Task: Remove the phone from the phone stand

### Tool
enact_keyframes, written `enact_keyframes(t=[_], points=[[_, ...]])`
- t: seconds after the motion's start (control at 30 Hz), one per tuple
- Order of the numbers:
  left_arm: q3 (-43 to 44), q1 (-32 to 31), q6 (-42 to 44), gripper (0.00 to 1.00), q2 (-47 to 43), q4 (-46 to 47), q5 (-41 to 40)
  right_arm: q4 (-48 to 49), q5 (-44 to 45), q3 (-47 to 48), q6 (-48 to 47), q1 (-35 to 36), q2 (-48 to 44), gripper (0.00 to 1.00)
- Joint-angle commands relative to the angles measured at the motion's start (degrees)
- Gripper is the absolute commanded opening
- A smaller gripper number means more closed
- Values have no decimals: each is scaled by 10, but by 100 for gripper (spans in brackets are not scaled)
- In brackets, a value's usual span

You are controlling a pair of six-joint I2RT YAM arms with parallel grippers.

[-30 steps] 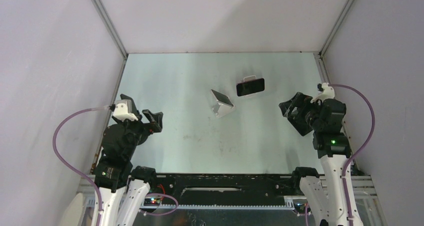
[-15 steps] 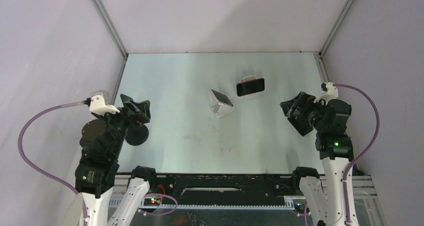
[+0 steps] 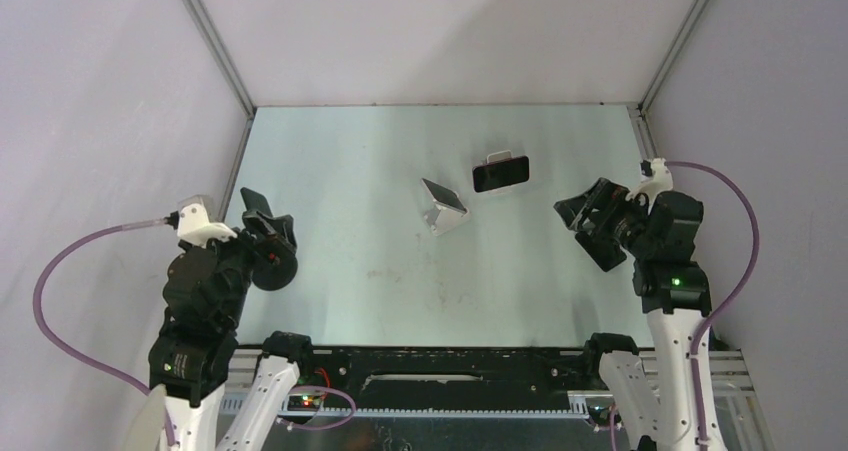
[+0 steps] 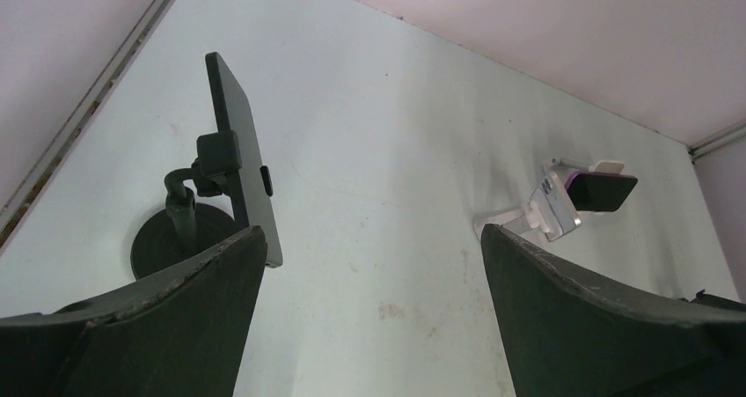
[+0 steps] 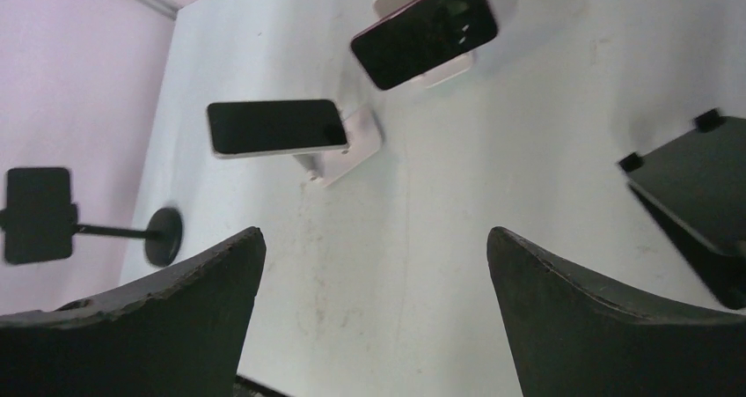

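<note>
Standing upright in the clamp of a black round-based stand, one dark phone was seen on the table near its left edge, just ahead of the left gripper, whose fingers were spread wide with nothing between them. Two more phones were propped on white stands near the middle: a silver-edged phone and, beyond it to the right, a black phone. The right gripper was likewise held wide apart and empty, well clear of them.
</note>
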Motion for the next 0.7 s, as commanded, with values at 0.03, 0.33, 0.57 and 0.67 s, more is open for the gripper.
enact_keyframes(t=[0.03,0.33,0.57,0.67], points=[[8,3,1,100,-31,23,8,13,-5,48,51,82,37,99],[73,3,-4,100,-33,-7,34,155,129,122,149,382,174,99],[107,2,-5,100,-25,-40,26,261,191,218,200,526,356,99],[114,3,-7,100,-30,-47,22,320,185,275,230,554,447,99]])
